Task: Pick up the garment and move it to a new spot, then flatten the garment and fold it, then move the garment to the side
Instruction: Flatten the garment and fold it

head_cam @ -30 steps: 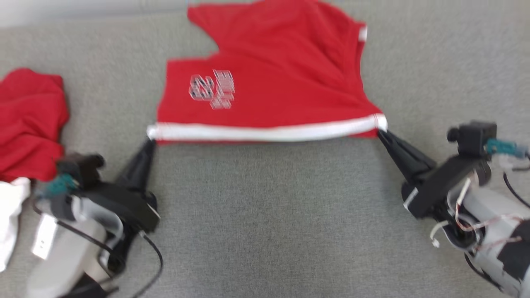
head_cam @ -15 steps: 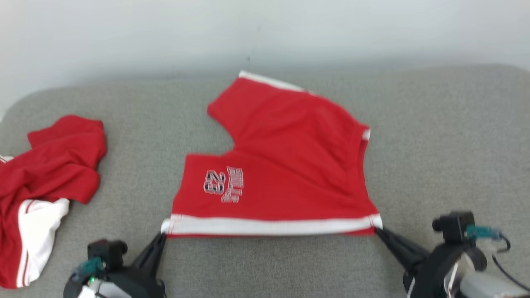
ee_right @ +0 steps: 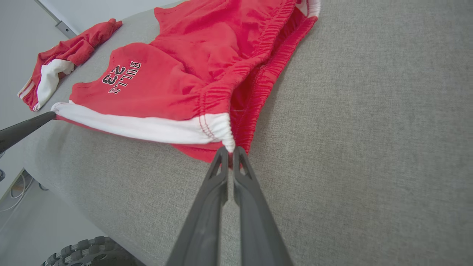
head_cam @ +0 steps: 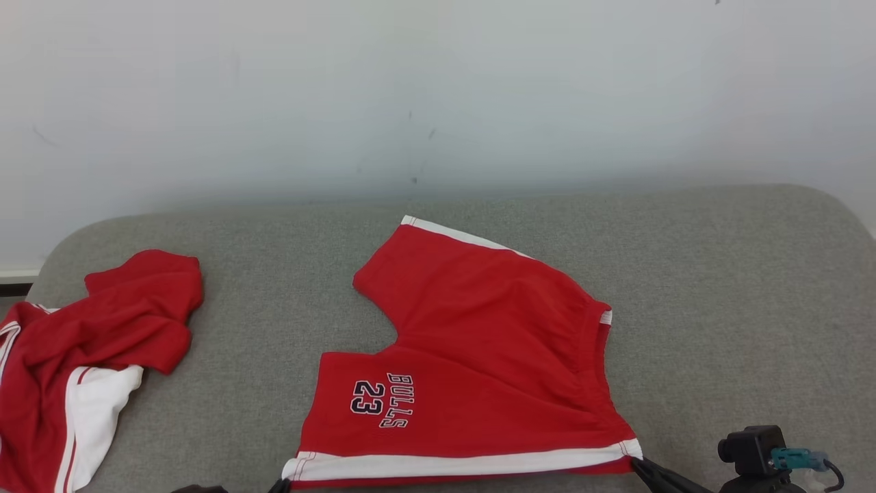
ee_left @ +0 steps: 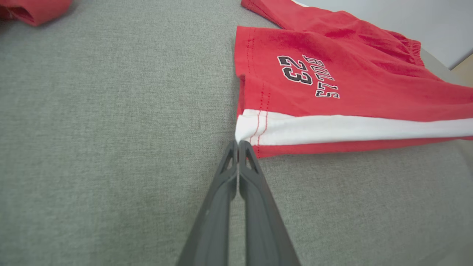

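The garment (head_cam: pixel 479 363) is a pair of red shorts with a white side stripe and "BULLS 23" print, lying spread on the grey cushion (head_cam: pixel 718 287). My left gripper (ee_left: pixel 238 143) is shut on the near left corner of the white stripe (ee_left: pixel 332 129). My right gripper (ee_right: pixel 230 149) is shut on the near right corner, at the elastic waistband (ee_right: pixel 258 48). The striped edge runs taut between the two. In the head view both grippers sit at the bottom edge, the left gripper (head_cam: pixel 277 486) mostly cut off and the right gripper (head_cam: pixel 642 467) just showing.
A second red and white garment (head_cam: pixel 89 342) lies crumpled at the cushion's left end. A pale wall (head_cam: pixel 438 103) rises behind the cushion. The right wrist view shows the cushion's front edge, with floor and a tyre (ee_right: pixel 88 253) below it.
The head camera has tilted up, so the garment and grippers now sit lower in the picture and the wall shows. Both grippers keep their hold on the striped edge.
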Available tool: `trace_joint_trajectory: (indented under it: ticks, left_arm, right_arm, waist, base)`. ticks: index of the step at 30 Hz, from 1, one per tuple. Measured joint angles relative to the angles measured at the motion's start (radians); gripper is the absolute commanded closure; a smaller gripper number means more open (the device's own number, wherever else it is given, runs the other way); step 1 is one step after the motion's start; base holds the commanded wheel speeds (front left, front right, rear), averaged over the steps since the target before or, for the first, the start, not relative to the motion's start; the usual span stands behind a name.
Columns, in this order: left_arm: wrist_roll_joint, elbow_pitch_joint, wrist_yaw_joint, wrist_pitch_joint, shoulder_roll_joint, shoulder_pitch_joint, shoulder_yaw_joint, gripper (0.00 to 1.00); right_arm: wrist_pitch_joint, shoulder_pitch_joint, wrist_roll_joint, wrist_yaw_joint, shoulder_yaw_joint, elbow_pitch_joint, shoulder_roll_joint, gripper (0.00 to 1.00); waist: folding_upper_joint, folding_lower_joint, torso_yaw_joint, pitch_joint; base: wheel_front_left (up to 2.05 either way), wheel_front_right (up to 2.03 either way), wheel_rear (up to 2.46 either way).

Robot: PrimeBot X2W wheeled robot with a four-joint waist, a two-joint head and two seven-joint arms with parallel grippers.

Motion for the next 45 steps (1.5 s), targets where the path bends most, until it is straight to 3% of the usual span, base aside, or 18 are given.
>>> trace_joint_trajectory:
  ticks: [24, 25, 26, 27, 28, 36, 45]
  left_arm:
    - [-0.002, -0.023, 0.029, 0.072, -0.004, 0.010, -0.022, 1.00]
    - [-0.002, -0.023, 0.029, 0.072, -0.004, 0.010, -0.021, 1.00]
    - [-0.002, -0.023, 0.029, 0.073, -0.004, 0.010, -0.021, 0.67]
    - [-0.002, -0.023, 0.032, 0.073, -0.004, 0.010, -0.020, 0.48]
    - [-0.004, -0.023, 0.038, 0.073, -0.005, 0.010, -0.019, 0.00]
    - [-0.004, -0.038, 0.060, 0.080, 0.016, 0.012, -0.010, 0.00]
    - [-0.004, -0.109, 0.088, 0.056, 0.050, 0.050, 0.023, 0.00]
  right_arm:
    - [0.010, 0.024, -0.023, -0.057, 0.033, 0.023, 0.016, 1.00]
    - [0.010, 0.024, -0.023, -0.061, 0.033, 0.024, 0.017, 0.96]
    - [0.010, 0.024, -0.023, -0.061, 0.032, 0.024, 0.018, 0.56]
    - [0.010, 0.024, -0.023, -0.062, 0.031, 0.024, 0.019, 0.30]
    - [0.010, 0.023, -0.023, -0.063, 0.031, 0.024, 0.020, 0.00]
    - [0.010, 0.023, -0.025, -0.068, 0.011, 0.003, -0.001, 0.00]
    - [0.004, 0.078, 0.006, -0.043, -0.028, -0.112, -0.088, 0.00]
  waist:
    - [0.0002, 0.0002, 0.019, 0.012]
    - [0.0002, 0.0003, 0.021, 0.012]
    - [0.0002, 0.0002, 0.022, 0.012]
    - [0.0002, 0.0003, 0.023, 0.012]
    - [0.0002, 0.0002, 0.025, 0.012]
    - [0.0002, 0.0003, 0.035, 0.012]
    - [0.0002, 0.0002, 0.038, 0.005]
  base:
    - [0.00, 0.00, 0.00]
    - [0.00, 0.00, 0.00]
    - [0.00, 0.00, 0.00]
    - [0.00, 0.00, 0.00]
    - [0.00, 0.00, 0.00]
    - [0.00, 0.00, 0.00]
    - [0.00, 0.00, 0.00]
